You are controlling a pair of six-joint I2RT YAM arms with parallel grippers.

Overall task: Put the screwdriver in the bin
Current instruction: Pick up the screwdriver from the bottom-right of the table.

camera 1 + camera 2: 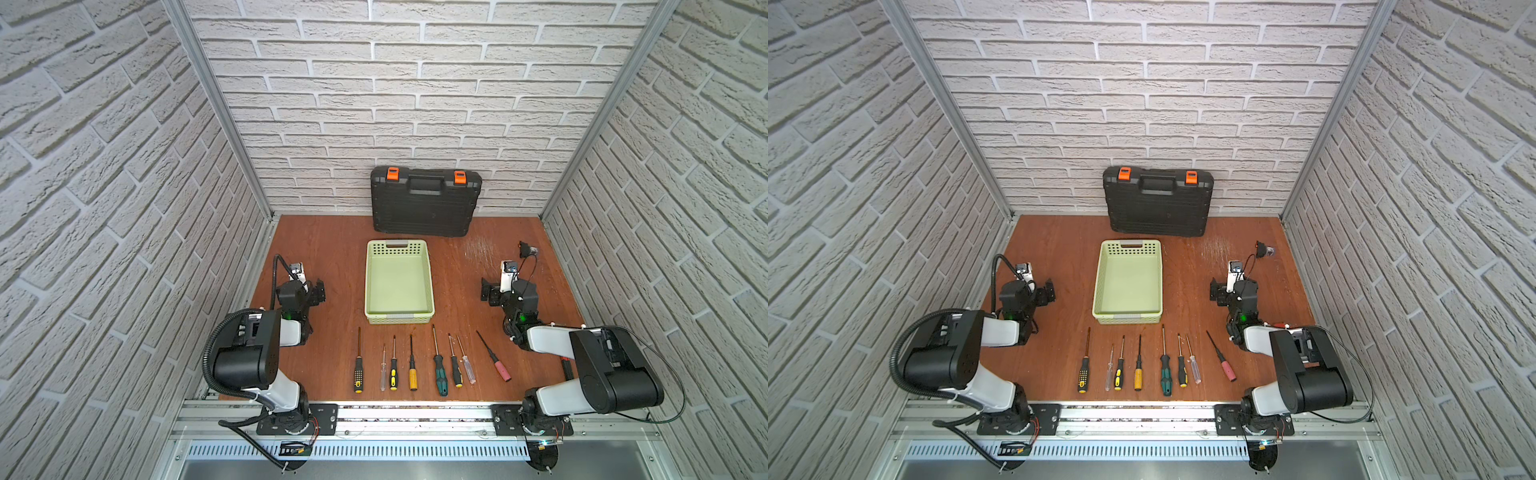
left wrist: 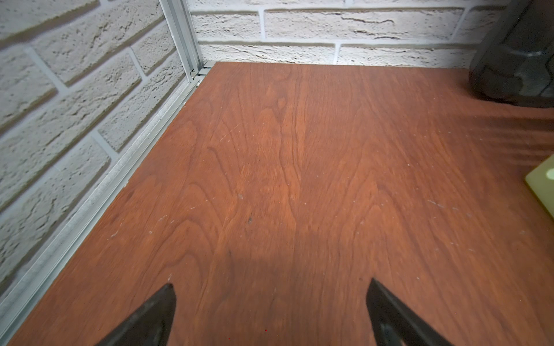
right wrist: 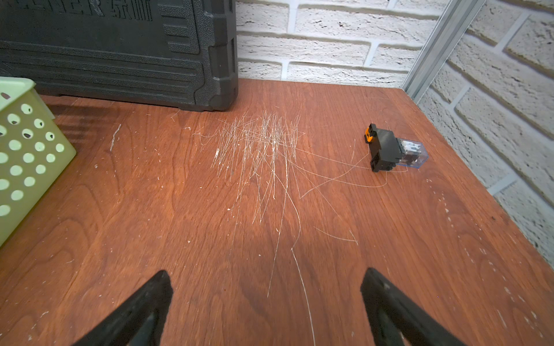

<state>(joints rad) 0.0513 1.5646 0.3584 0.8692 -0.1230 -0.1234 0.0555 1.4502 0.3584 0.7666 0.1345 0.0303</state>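
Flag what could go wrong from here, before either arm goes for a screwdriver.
1. The smaller green-handled screwdriver and the clear-handled screwdriver beside it lie nearly touching; open jaws coming down there may catch or knock both.
2. The bin stands just past the shaft tips; a long shaft carried low could strike its near rim and shove it.
3. Eight screwdrivers lie in the row, so the wrong one may be picked.
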